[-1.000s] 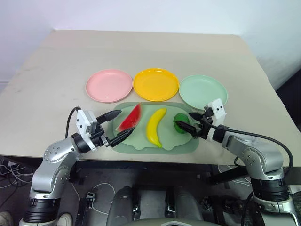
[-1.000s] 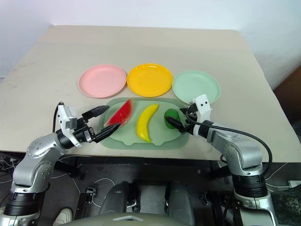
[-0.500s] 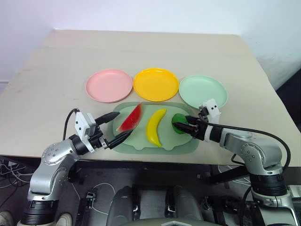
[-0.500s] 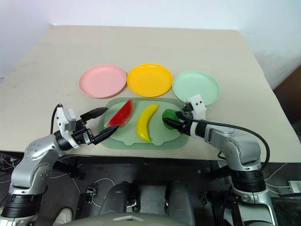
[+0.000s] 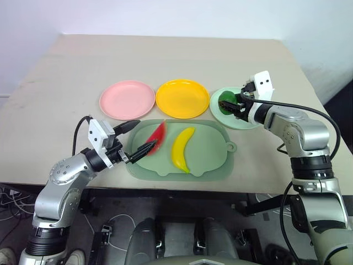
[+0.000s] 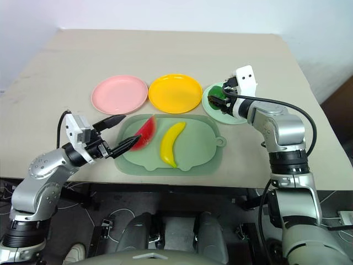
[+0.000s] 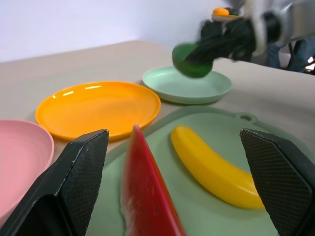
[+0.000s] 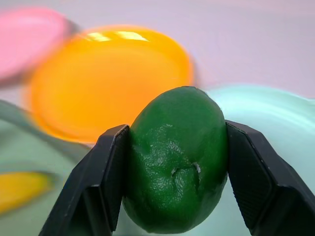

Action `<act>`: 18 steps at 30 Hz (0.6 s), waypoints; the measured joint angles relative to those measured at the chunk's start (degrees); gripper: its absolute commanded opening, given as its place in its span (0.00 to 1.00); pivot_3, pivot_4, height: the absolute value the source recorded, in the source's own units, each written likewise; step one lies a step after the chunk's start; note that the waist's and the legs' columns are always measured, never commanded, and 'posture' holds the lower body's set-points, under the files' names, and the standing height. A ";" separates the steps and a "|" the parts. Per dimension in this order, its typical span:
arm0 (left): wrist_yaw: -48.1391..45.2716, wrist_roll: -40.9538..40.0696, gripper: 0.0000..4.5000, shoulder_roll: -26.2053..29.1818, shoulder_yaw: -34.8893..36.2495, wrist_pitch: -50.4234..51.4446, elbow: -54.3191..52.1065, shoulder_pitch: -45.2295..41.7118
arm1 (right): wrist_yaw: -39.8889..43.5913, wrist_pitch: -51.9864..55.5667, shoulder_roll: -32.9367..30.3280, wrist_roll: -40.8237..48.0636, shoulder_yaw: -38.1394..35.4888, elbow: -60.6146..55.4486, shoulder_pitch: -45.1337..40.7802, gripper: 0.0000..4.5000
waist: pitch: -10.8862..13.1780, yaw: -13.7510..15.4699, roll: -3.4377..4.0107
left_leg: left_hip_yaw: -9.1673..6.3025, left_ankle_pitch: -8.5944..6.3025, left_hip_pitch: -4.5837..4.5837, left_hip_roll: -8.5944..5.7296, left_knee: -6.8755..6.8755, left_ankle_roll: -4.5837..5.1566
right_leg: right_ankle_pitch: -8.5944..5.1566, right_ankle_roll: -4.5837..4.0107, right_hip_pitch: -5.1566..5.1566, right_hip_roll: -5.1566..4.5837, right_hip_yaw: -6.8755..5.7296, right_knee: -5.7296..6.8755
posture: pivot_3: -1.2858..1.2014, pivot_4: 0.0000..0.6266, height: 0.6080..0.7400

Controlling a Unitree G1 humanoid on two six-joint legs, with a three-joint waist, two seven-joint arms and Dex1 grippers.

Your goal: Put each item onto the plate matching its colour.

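Right gripper (image 5: 232,102) clamped on the green fruit (image 8: 175,158), above the mint plate (image 5: 249,119) at right of frame. Left gripper (image 5: 137,138) wide apart, holding nothing, beside the watermelon (image 5: 156,135). Banana (image 5: 181,149) lying on the tray (image 5: 212,160).

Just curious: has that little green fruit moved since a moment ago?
Yes. The green fruit left the tray and now hangs over the mint plate.

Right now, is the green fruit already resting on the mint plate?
No, the right gripper holds the green fruit clear above the mint plate.
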 measured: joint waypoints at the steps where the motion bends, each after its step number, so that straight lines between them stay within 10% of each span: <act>1: 0.23 0.00 1.00 -0.09 -0.17 0.12 -0.35 -0.07 | -1.02 -0.67 0.33 -1.54 0.48 3.77 -1.59 0.58 | 0.01 -0.06 0.01 | 0.03 0.01 -0.02 0.00 0.00 -0.01 | 0.00 0.00 -0.04 0.00 0.02 0.03 | 0.52 0.24 0.66; 5: 1.07 0.00 1.00 -0.17 0.07 0.24 -1.98 2.36 | -4.50 -4.32 1.94 -7.77 1.84 21.36 -9.93 0.58 | 0.05 -0.34 0.08 | 0.08 0.05 -0.03 0.02 -0.01 -0.07 | -0.01 0.00 -0.12 0.04 0.09 0.09 | 0.52 0.24 0.66; 11: 0.94 0.05 1.00 -0.21 0.19 -0.82 -1.97 4.04 | -2.79 -7.52 2.90 -11.14 2.30 26.89 -12.55 1.00 | 0.07 -0.14 0.12 | 0.09 0.06 -0.03 0.03 0.01 -0.09 | -0.01 0.01 -0.12 0.04 0.11 0.11 | 0.52 0.24 0.66; 18: 0.36 0.03 1.00 -0.02 1.31 -1.97 -1.18 4.48 | -1.63 -4.46 0.82 -13.29 2.65 15.97 -9.18 1.00 | 0.10 -0.06 0.16 | 0.08 0.06 -0.10 0.05 0.00 -0.09 | -0.01 0.01 -0.21 0.04 0.14 0.13 | 0.52 0.24 0.66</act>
